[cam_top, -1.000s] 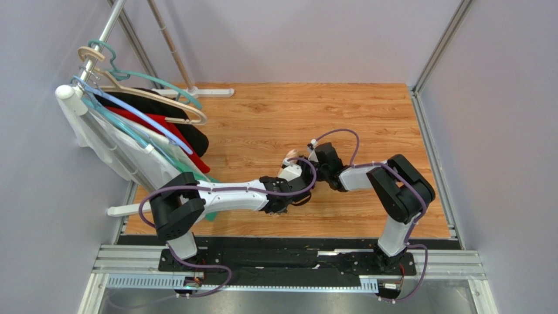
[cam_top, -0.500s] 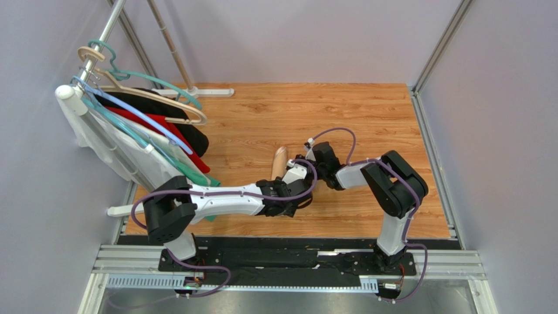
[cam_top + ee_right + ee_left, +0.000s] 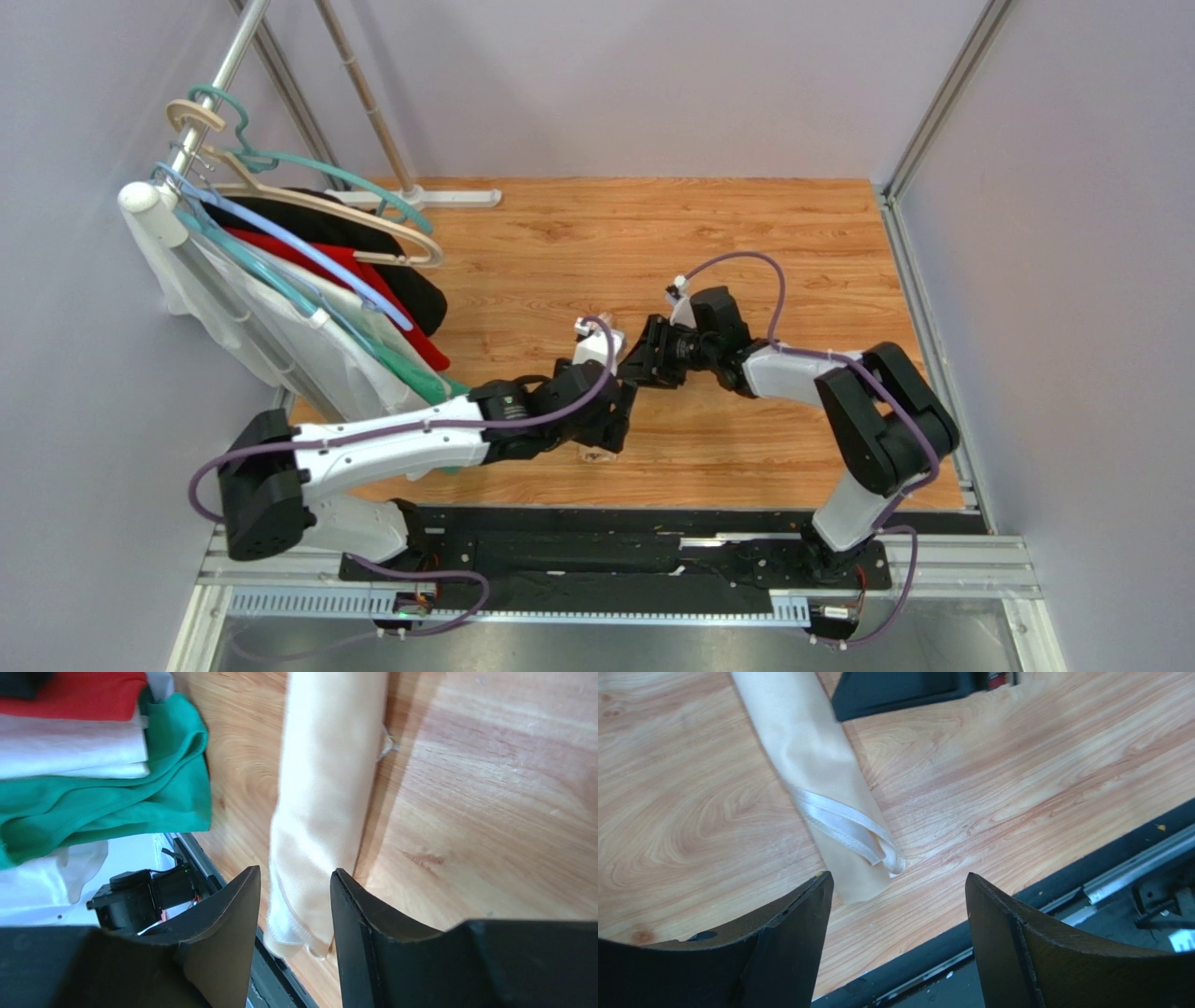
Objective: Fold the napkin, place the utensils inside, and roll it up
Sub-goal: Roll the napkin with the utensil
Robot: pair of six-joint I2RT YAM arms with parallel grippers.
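Note:
The napkin (image 3: 815, 763) lies on the wooden table as a tight peach-beige roll, its near end showing a white hem. My left gripper (image 3: 898, 876) is open just short of that end, touching nothing. My right gripper (image 3: 295, 875) straddles the roll (image 3: 326, 791) with its jaws slightly apart: a gap shows beside the left finger, and the right finger hovers above the cloth edge. In the top view both grippers meet mid-table, left (image 3: 610, 417) and right (image 3: 634, 361), and hide the roll. The utensils are out of view.
Garments on hangers (image 3: 323, 280) hang from a rack at the left. Their green, white and red hems (image 3: 105, 777) reach down close to the roll. A black rail (image 3: 1018, 910) runs along the table's near edge just past the roll's end.
My left gripper has opened, let go of the roll and risen. My right gripper has risen a little and its jaws have eased slightly.

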